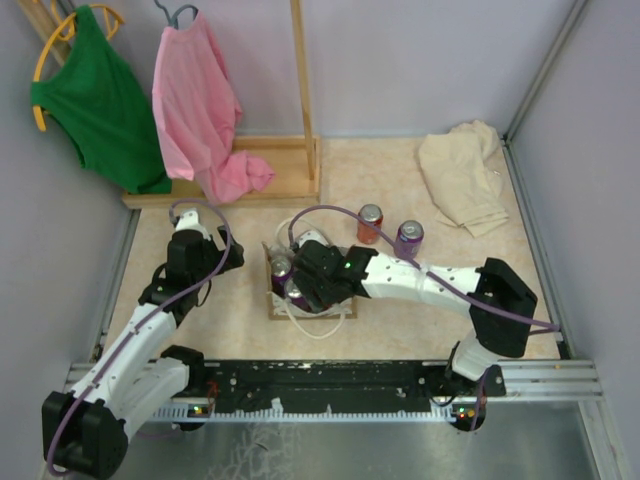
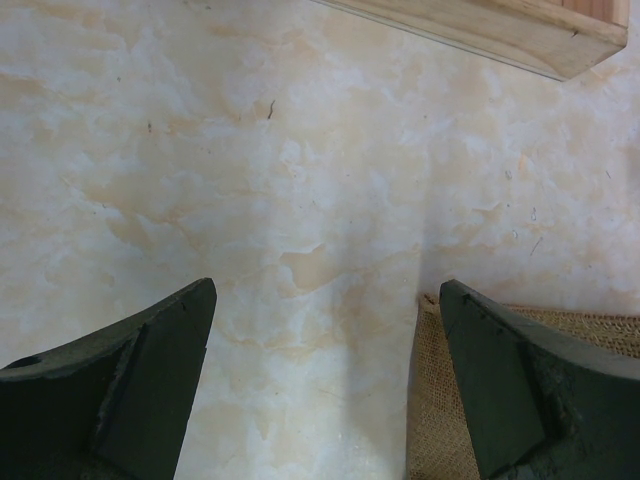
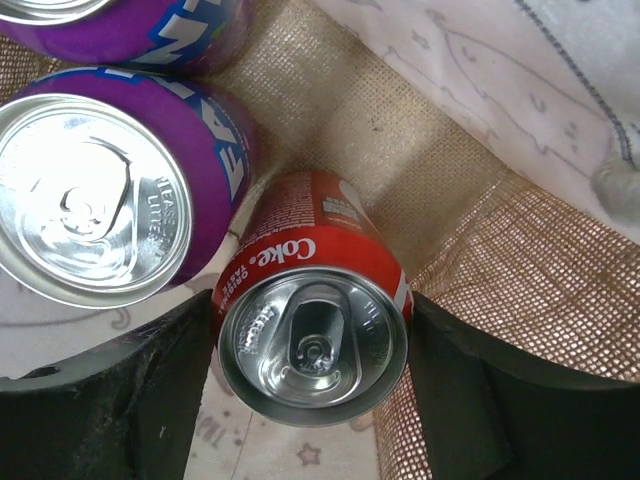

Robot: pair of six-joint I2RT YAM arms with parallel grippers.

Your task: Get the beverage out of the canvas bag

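The tan canvas bag (image 1: 272, 300) stands mid-table with white rope handles (image 1: 316, 331). My right gripper (image 1: 312, 280) reaches down into it. In the right wrist view the gripper (image 3: 311, 308) is closing on a red Coke can (image 3: 312, 340), one finger against each side. A purple can (image 3: 100, 200) stands right beside it, a second purple can (image 3: 130, 30) lies beyond, and the bag's woven wall (image 3: 520, 290) is on the right. My left gripper (image 1: 200, 232) is open and empty over bare table (image 2: 328, 300), its right finger over the bag's corner (image 2: 430, 400).
A red can (image 1: 370, 223) and a purple can (image 1: 408, 238) stand on the table behind the bag. A beige cloth (image 1: 462, 175) lies far right. A wooden rack base (image 1: 270, 180) with a pink shirt (image 1: 200, 110) and a green shirt (image 1: 100, 100) stands at the far left.
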